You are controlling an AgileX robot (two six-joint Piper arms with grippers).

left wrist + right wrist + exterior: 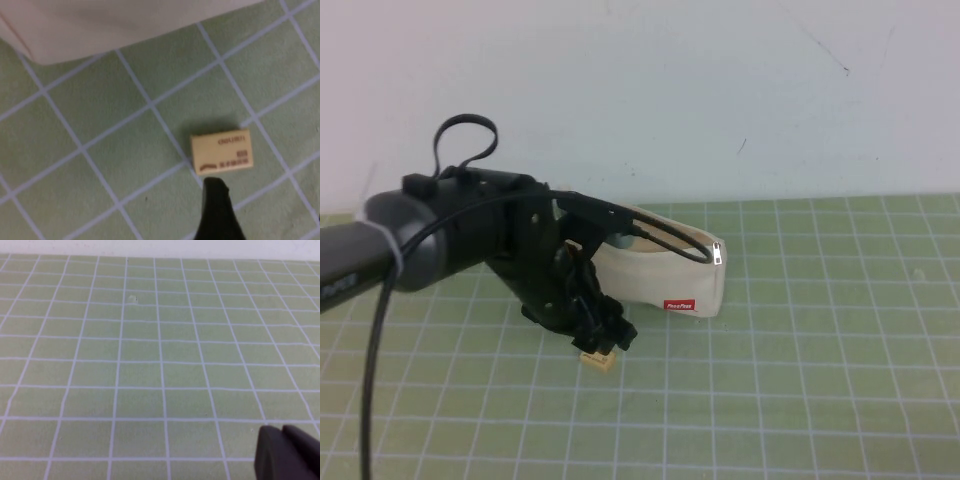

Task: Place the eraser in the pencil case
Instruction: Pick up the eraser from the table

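Observation:
The eraser point(600, 361) is a small tan block lying flat on the green grid mat, just in front of the pencil case point(665, 275), a beige pouch with a red label, a little apart from it. My left gripper point(607, 338) hangs right above the eraser. In the left wrist view the eraser point(221, 151) lies just beyond one dark fingertip point(216, 192), untouched, and the left gripper point(267, 202) is open and empty. The pencil case edge point(100, 25) shows beyond it. My right gripper point(281, 431) is shut and empty over bare mat; it is out of the high view.
The green grid mat point(820, 360) covers the table up to a white wall point(720, 90) at the back. The left arm's cable point(370, 380) hangs at the left and loops over the pouch's open mouth.

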